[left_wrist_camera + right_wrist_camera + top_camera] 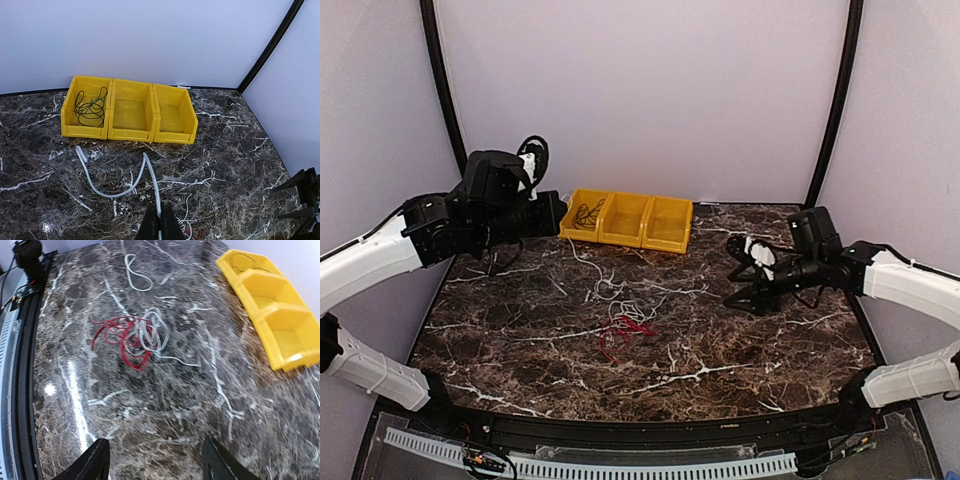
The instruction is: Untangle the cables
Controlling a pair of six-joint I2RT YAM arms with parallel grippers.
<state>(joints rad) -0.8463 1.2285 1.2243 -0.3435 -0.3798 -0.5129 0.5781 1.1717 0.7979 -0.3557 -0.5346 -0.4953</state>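
Note:
A red cable [625, 335] and a thin white cable [150, 332] lie tangled mid-table; the red one also shows in the right wrist view [117, 337]. A thicker white cable [115, 192] loops on the marble in front of the yellow bins [131, 131], and one end rises into my left gripper [160, 222], which is shut on it. In the top view the left gripper [558, 213] hangs near the left bin, with that cable [588, 265] trailing toward the tangle. My right gripper [735, 287] is open and empty, to the right of the tangle and above the table [157, 460].
Three joined yellow bins [665, 240] stand at the back of the table. The left bin holds a coiled black cable [90, 107]. White walls and black corner posts enclose the marble table [770, 350]. A black rail runs along the near edge [22, 390].

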